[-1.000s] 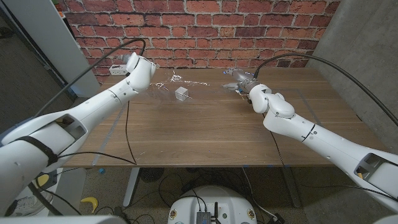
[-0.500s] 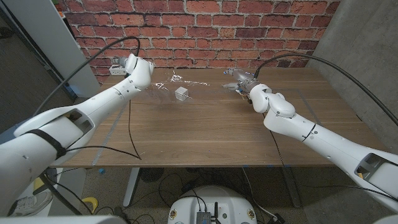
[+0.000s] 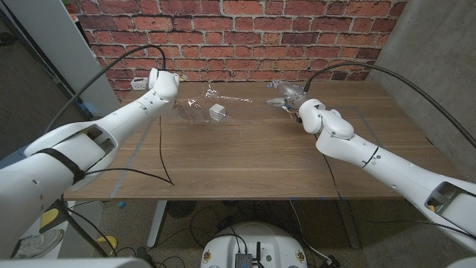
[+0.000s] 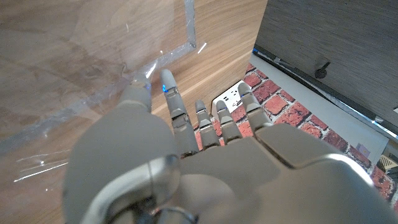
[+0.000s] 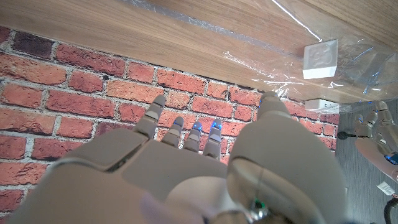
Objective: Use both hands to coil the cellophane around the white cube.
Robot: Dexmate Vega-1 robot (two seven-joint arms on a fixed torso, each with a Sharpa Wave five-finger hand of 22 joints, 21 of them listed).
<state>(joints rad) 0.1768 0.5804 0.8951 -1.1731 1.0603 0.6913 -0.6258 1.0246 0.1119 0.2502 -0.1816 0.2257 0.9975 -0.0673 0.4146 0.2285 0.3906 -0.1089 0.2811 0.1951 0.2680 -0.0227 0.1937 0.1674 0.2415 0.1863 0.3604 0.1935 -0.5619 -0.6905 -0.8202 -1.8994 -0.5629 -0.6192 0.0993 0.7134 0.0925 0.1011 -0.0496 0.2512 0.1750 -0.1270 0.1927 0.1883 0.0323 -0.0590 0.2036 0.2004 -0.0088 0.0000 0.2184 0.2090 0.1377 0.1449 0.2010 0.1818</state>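
The small white cube (image 3: 218,112) stands on the wooden table (image 3: 245,160) toward its far side, between my two hands. Clear cellophane (image 3: 223,99) stretches over and behind it, glinting, from one hand to the other. My left hand (image 3: 164,83) is raised at the far left and is closing on the sheet's end (image 4: 147,70) with thumb and a finger. At the far right, my right hand (image 3: 288,97) holds the other end, its thumb (image 5: 271,107) against the crumpled film (image 5: 273,73). The cube (image 5: 321,57) shows under the film, and the left hand (image 5: 379,134) beyond it.
A white socket block (image 3: 137,82) lies at the table's far left corner by the brick wall (image 3: 245,30). Black cables (image 3: 160,152) hang from both arms over the table. A strip of clear tape (image 3: 126,167) runs along the table's left side.
My left hand has drawn slightly back and to the left, and its arm has swung lower; the film's left part has shifted with it. The right hand and cube have barely moved.
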